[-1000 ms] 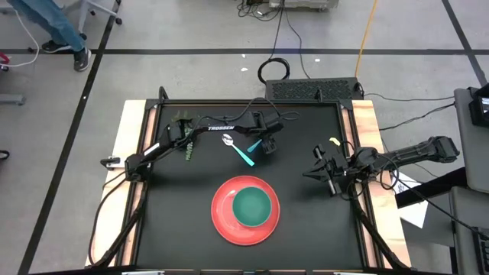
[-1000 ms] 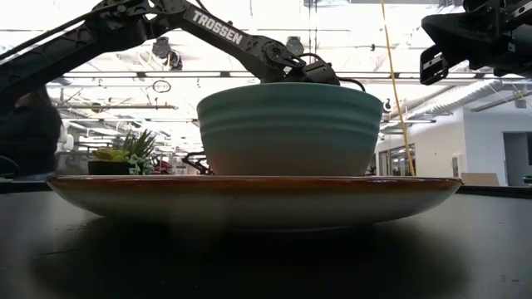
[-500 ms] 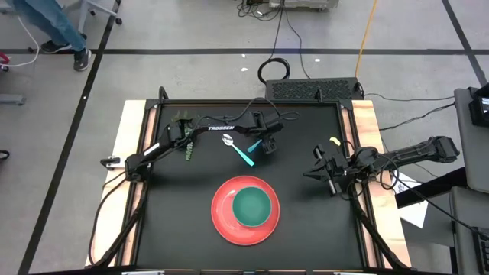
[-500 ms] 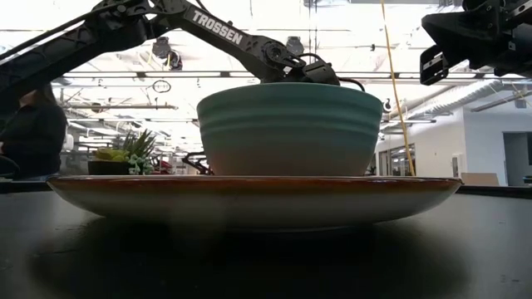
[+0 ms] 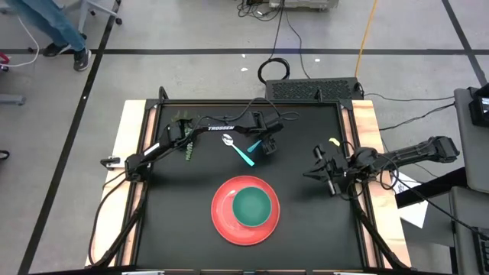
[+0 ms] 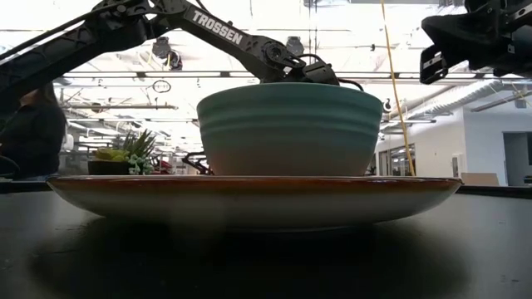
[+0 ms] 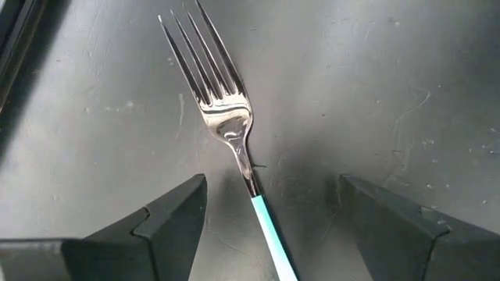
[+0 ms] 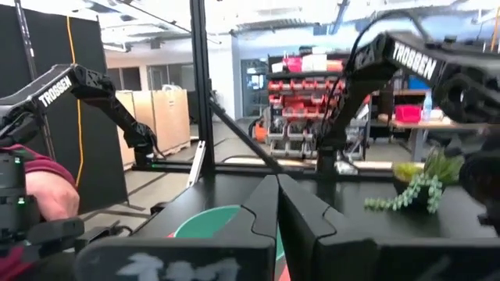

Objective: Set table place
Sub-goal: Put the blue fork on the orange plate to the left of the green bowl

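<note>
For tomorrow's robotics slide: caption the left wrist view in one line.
Open left gripper poised over the fork lying on the black table.

Black table (image 5: 176,221): red plate (image 5: 223,217) near front edge; fork (image 7: 226,125), spoon (image 5: 228,140) toward back edge; small plant (image 5: 185,150) near back-left corner.

Two black jointed arms with white TROSSEN lettering, looping black cables and dark wedge-shaped fingers (image 7: 176,215).
</note>
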`<state>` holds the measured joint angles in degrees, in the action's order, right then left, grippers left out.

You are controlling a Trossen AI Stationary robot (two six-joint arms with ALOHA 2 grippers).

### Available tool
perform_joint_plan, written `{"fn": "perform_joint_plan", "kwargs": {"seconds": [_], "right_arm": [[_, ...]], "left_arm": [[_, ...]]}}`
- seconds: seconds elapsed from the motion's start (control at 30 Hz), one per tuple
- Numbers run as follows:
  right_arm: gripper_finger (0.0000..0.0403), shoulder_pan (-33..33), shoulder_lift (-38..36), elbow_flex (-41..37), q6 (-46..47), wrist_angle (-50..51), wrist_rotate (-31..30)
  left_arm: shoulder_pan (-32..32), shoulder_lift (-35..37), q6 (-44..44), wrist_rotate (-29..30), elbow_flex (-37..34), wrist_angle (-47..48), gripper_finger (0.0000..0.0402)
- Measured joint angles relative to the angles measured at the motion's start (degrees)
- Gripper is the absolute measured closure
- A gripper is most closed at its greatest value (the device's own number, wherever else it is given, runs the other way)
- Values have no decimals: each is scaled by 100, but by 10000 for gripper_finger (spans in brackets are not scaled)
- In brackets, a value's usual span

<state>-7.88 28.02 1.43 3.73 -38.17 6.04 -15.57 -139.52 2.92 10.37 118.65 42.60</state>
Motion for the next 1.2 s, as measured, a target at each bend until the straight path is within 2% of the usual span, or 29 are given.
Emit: {"fn": "perform_joint_plan", "kwargs": {"seconds": [0.37, 0.47, 0.8, 1.07, 1.2], "right_arm": [[403, 1, 4, 0, 9, 436, 0], [403, 0, 4, 0, -41, 432, 1], [403, 2, 2, 0, -202, 317, -6], [403, 2, 4, 0, 143, 293, -15], [403, 2, 1, 0, 223, 236, -20]], "left_arm": [[-8, 0, -9, 3, 0, -164, 108], [-63, 0, 219, -244, 0, -23, 108], [-70, 0, 431, -131, -2, 145, 108], [-95, 0, 435, -37, 15, 89, 108], [-148, 0, 750, -60, 247, 455, 108]]}}
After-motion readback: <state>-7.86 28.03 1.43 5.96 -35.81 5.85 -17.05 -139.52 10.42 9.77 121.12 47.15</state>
